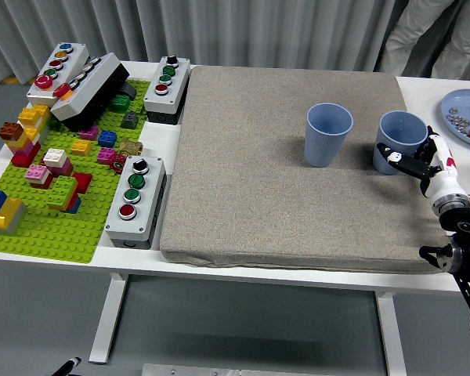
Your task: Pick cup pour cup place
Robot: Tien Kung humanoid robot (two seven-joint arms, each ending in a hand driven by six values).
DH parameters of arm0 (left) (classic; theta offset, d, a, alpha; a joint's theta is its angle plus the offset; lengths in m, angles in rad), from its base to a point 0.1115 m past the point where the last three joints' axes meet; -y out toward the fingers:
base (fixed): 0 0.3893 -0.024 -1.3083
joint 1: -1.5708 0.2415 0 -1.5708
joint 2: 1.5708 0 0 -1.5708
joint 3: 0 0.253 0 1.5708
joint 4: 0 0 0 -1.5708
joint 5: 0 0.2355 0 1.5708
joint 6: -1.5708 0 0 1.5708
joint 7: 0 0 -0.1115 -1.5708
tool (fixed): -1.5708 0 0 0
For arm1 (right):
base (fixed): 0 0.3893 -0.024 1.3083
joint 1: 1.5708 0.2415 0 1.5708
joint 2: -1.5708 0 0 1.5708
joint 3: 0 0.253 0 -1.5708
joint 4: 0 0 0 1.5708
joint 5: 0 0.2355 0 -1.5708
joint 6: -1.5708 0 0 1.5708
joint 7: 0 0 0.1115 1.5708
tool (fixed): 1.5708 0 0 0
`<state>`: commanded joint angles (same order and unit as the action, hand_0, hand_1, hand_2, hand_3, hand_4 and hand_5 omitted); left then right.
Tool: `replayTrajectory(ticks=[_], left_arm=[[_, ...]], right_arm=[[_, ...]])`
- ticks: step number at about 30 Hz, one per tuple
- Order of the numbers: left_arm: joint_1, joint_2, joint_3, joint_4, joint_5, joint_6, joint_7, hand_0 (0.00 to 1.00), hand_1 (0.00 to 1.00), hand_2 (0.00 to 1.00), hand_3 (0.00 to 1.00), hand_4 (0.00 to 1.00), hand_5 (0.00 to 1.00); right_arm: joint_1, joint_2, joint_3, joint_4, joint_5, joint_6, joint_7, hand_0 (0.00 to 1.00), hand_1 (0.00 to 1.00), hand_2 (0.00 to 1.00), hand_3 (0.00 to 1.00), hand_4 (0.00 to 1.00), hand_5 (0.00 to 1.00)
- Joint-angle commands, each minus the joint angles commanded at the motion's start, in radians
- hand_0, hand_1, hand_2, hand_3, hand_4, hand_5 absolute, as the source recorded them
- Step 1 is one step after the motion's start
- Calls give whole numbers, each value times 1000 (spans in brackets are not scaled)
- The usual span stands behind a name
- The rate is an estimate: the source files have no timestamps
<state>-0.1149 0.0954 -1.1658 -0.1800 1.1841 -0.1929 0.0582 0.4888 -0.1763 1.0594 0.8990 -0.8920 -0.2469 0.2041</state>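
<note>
A white surface (141,257) seen from above, its near edge running along the bottom. A large grey-brown fabric mat (282,168) covers the middle and right of it.

At the near right, a black robot arm rises from the lower right corner. Its robot hand (415,160), white with black fingers, reaches left toward the right blue cup (399,139). The fingers (393,154) curl around the cup's near lower side and appear to touch it, but whether they have closed into a firm grip cannot be told. The cup stands upright on the mat, close to the mat's right edge.

Just left of it, apart from it, a second blue cup (328,134) stands upright on the mat, open at the top.

On the left side lies a green building-brick baseplate (47,227) scattered with small coloured bricks (56,163). Beside the baseplate's right edge, near the mat, sits a grey button box (135,200) with a row of round buttons.

Farther back on the left are more button boxes: one (167,88) by the mat's far left corner, a white one (58,72) at the far left, and a black one (92,90) leaning tilted beside it.

At the far right edge sits a blue plate (454,106) holding small items, one of them orange.

Beyond the surface, a person's light trouser legs (431,35) stand before a grey curtain (219,27).
</note>
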Motion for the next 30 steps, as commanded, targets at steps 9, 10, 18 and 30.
replayTrajectory(ticks=[9, 10, 18, 30], left_arm=[[2, 0, 1, 0, -2, 1, 0, 822, 803, 885, 786, 639, 987], [2, 0, 0, 0, -1, 1, 0, 822, 803, 885, 786, 639, 987], [5, 0, -1, 0, 0, 1, 1, 822, 803, 885, 786, 643, 988], [5, 0, -2, 0, 0, 1, 1, 824, 803, 885, 787, 643, 990]], right_arm=[[-1, 0, 0, -2, -3, 7, -1, 836, 829, 817, 875, 760, 98], [-1, 0, 1, -2, -1, 8, 0, 836, 829, 817, 875, 760, 98], [-2, 0, 2, 1, -4, 6, -1, 847, 847, 845, 892, 796, 138], [-2, -3, 7, 30, -10, 1, -6, 852, 849, 845, 898, 795, 135]])
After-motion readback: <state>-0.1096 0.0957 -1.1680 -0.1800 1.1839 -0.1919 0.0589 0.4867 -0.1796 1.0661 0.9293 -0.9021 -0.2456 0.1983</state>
